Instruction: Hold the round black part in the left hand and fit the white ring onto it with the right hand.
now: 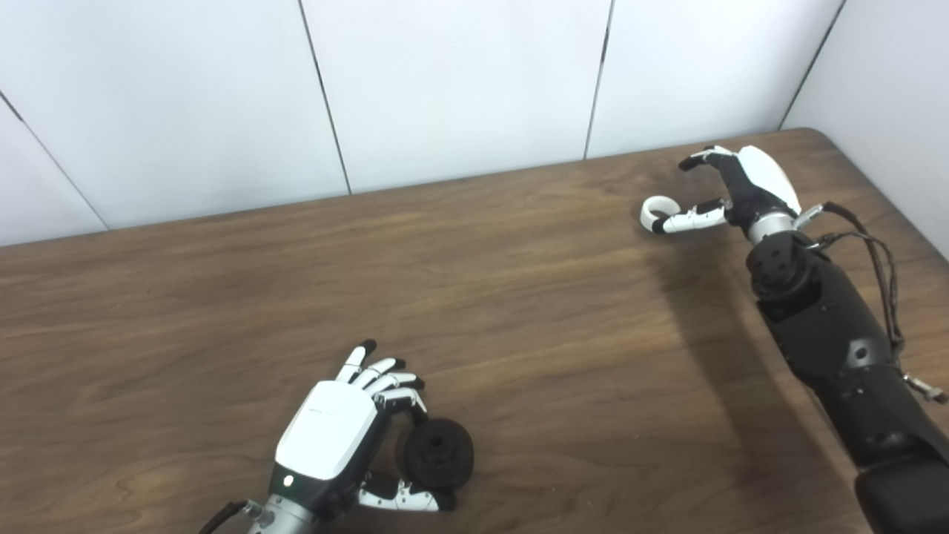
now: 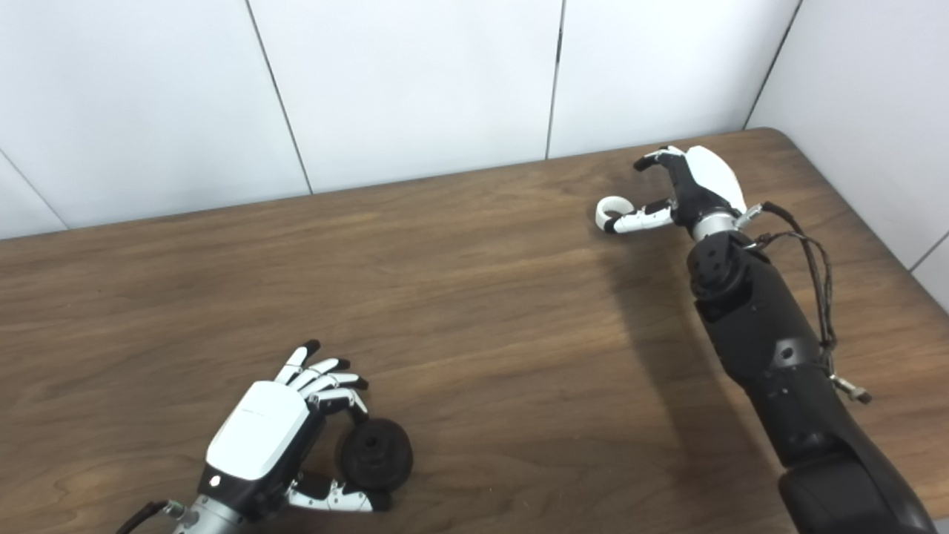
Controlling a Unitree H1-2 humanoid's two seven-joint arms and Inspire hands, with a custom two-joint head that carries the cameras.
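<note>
My left hand (image 1: pixel 337 437) is down at the near edge of the wooden table (image 1: pixel 519 311), and its fingers and thumb curl around the round black part (image 1: pixel 439 453). The part stands on its edge, with its little middle hole facing out toward the open table. I think I am holding it, but it may also be resting on the wood — I cannot tell for sure. The white ring (image 1: pixel 657 212) is far away from the black part, up near the back right corner of the table. My right hand (image 1: pixel 734 193) is right beside the ring with its fingers spread apart, and one fingertip touches the ring or nearly does. It holds nothing yet. The ring looks small, light, hard and smooth, so I guess it could slip — I should pinch it by its rim. The black part looks thick and stiff, good to squeeze at its edge.
</note>
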